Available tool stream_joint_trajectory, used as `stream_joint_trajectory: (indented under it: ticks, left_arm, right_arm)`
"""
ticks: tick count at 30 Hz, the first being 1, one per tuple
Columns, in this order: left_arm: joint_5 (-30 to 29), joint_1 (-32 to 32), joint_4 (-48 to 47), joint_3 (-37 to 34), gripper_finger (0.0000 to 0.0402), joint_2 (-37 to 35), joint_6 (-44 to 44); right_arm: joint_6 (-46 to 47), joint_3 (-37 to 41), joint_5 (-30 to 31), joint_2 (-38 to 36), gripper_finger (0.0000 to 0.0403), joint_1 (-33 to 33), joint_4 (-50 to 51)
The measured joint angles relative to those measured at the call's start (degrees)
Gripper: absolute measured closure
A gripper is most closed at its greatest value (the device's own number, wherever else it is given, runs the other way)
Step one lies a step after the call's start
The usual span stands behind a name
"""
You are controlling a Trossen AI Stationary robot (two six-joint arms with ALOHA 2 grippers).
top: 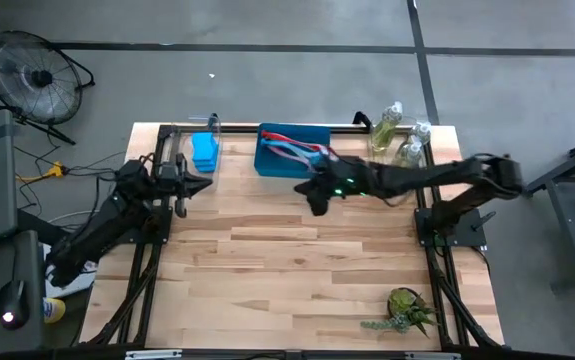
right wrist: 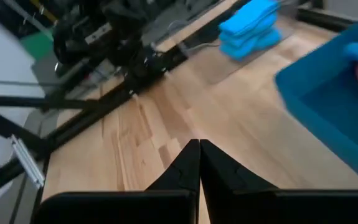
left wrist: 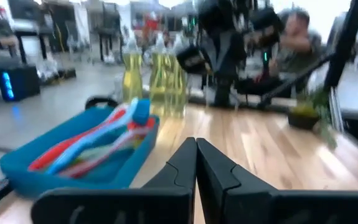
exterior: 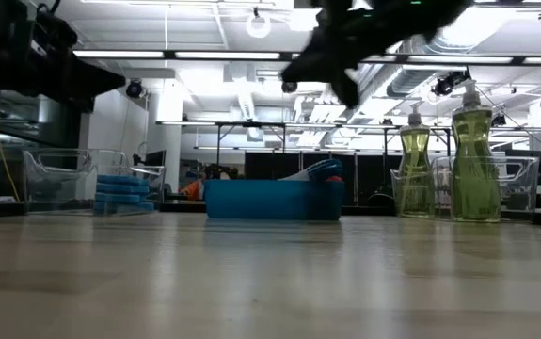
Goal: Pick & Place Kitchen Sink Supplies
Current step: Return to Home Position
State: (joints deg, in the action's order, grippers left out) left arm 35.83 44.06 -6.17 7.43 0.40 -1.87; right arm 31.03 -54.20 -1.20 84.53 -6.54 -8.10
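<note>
Right end effector (right wrist: 198,144) hovers by blue bin (top: 270,168) (brushes (top: 297,152) apparently inside), pressed together like left end effector (left wrist: 196,142).

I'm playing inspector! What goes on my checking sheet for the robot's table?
Surface: wooden table, nothing spilled seen.
Job's things: blue sponges stacked in left clear bin; brushes in blue bin; bottles in right clear bin.
Clutter: small green plant near a table corner.
Claws: left claw shut, empty, beside the sponges; right claw shut, empty, raised by the blue bin.
Cables: yellow cable on the floor, left of the table.
Surroundings: fan on the floor.
</note>
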Motion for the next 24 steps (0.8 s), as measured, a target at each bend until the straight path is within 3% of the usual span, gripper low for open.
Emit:
stream_joint_trajectory:
  ticks: [4,10,16,24]
  left_arm:
    - [-7.64,-6.07,8.41,-5.35,0.0401,-0.03,-4.44]
    - [-19.19,-16.65,9.57,-6.04,0.0401,0.00,-4.90]
    - [-32.02,-25.33,10.74,-6.17,0.0402,-0.02,-2.04]
    - [-36.06,-27.43,11.26,-6.23,0.0401,0.00,1.09]
  right_arm:
    - [2.53,10.65,7.10,-8.24,0.0402,2.42,-6.85]
    - [6.89,26.30,13.19,-17.31,0.0403,6.21,-23.81]
    - [7.70,35.96,19.89,-26.77,0.0403,9.62,-27.39]
    - [8.81,49.10,18.87,-44.33,0.0403,8.59,-27.65]
